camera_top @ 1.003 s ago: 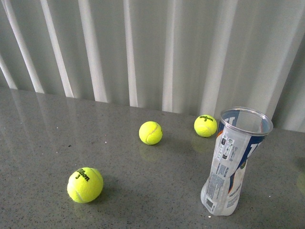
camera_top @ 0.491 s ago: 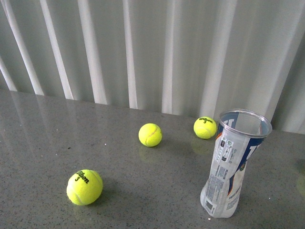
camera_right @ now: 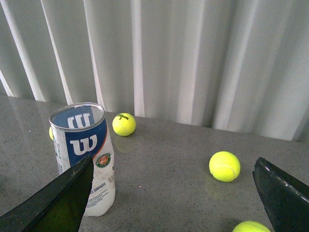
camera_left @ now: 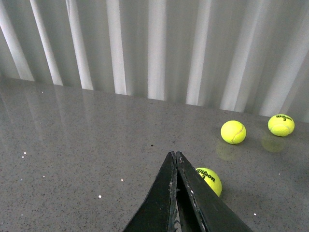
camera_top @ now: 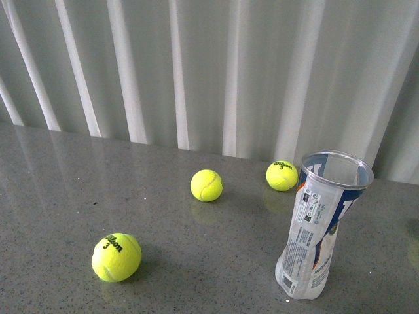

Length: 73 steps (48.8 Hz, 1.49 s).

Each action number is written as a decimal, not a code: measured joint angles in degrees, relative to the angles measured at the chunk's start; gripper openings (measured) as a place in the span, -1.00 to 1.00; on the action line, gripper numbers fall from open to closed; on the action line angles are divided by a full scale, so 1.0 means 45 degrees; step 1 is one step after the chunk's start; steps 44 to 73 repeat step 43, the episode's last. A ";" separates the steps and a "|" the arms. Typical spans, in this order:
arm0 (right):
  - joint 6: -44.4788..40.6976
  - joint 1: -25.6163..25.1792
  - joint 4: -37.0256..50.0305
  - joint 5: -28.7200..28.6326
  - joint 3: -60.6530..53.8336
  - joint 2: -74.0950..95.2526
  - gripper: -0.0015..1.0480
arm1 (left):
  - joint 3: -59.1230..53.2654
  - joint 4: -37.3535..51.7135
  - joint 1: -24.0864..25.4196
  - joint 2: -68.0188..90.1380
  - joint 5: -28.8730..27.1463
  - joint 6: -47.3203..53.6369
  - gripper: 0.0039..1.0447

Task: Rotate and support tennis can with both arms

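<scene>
The tennis can [camera_top: 317,229] stands upright at the right of the grey table, open end up, its lower half dented. In the right wrist view the tennis can [camera_right: 84,154] shows its navy Wilson label, and one finger [camera_right: 67,193] of my right gripper [camera_right: 174,162] overlaps its lower side. That gripper is open wide with nothing between its fingers. My left gripper [camera_left: 175,154] is shut on nothing above the table, a tennis ball [camera_left: 210,180] just beyond its tip. Neither arm appears in the front view.
Three yellow-green balls lie on the table: near left [camera_top: 116,257], middle [camera_top: 206,185], far beside the can [camera_top: 282,175]. The right wrist view shows more balls [camera_right: 224,166] [camera_right: 251,227] on the can's other side. A white pleated curtain [camera_top: 196,65] closes off the back edge.
The whole scene sits a few pixels lower in the front view than a second ago. The can and balls keep their places on the table.
</scene>
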 joint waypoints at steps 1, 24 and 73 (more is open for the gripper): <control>0.0000 0.0000 0.0000 0.0000 0.0000 0.0000 0.87 | 0.0000 0.0000 0.0000 0.0000 0.0000 0.0005 -0.86; 0.0000 0.0000 0.0000 0.0000 0.0000 0.0000 0.87 | 0.0000 0.0000 0.0000 -0.0005 0.0000 0.0010 0.89; 0.0000 0.0000 0.0000 0.0000 0.0000 0.0000 0.87 | 0.0000 -0.0005 0.0000 -0.0005 0.0000 0.0010 0.88</control>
